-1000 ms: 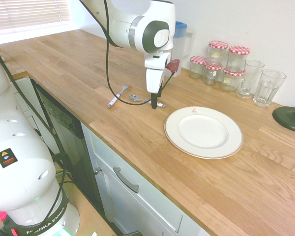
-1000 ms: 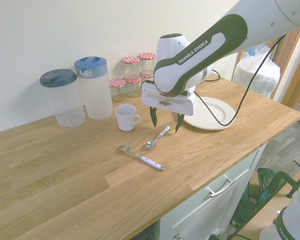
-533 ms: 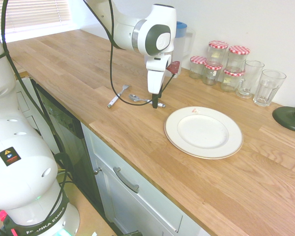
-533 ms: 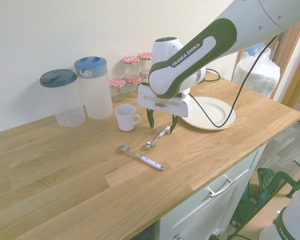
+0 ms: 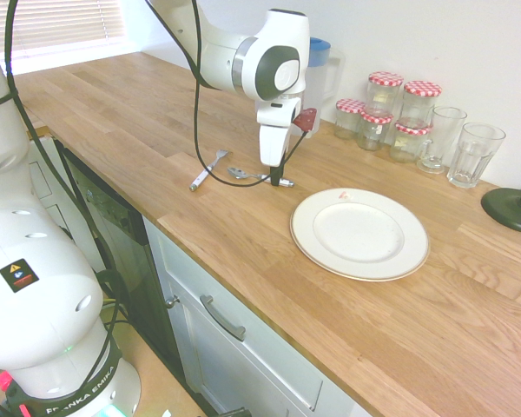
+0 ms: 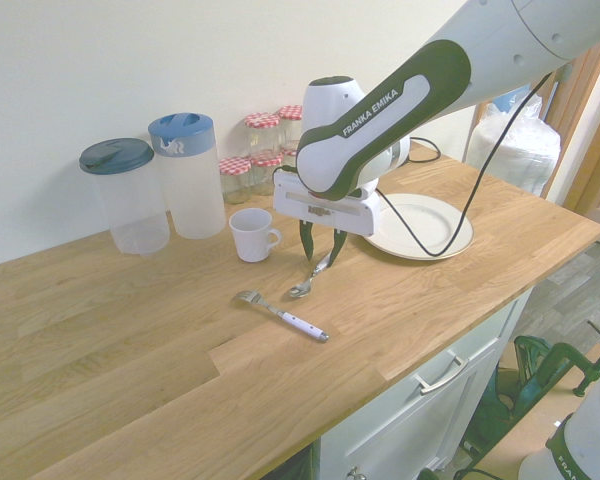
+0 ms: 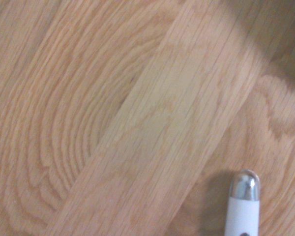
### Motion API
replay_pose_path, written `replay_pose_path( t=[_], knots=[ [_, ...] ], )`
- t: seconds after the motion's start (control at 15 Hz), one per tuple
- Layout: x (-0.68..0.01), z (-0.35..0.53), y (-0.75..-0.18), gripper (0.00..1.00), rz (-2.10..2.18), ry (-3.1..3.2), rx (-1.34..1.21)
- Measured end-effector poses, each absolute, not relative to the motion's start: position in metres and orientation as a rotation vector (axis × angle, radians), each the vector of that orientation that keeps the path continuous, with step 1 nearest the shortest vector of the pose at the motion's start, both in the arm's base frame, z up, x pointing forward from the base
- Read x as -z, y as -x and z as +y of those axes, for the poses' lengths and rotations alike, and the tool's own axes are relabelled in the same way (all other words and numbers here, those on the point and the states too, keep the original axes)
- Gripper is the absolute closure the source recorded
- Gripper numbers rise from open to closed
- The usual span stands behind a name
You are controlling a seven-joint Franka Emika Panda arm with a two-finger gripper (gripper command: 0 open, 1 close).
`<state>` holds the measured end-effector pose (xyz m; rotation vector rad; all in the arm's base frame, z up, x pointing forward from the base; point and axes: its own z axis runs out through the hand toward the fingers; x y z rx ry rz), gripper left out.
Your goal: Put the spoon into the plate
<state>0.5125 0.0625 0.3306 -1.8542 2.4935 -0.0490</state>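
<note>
Wooden counter point(image 5: 243, 252) lies bare between spoon point(image 6: 310, 278) and plate point(image 5: 359, 233).

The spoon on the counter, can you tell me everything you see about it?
The spoon is small, with a shiny silver metal bowl and a white handle tipped with a silver cap. It lies flat on the wooden counter, bowl end nearest the fork, handle pointing toward the plate. The tool stands over its handle, a finger on each side; whether they are touching it can't be told.
</note>
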Motion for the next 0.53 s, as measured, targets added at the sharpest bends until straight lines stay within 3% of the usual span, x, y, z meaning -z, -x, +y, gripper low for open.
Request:
replay_pose_path(
  t=[0.53],
  knots=[
    [-0.3313, 0.0605, -0.5133, 1.00, 2.490, 1.847, 0.059]
  ],
)
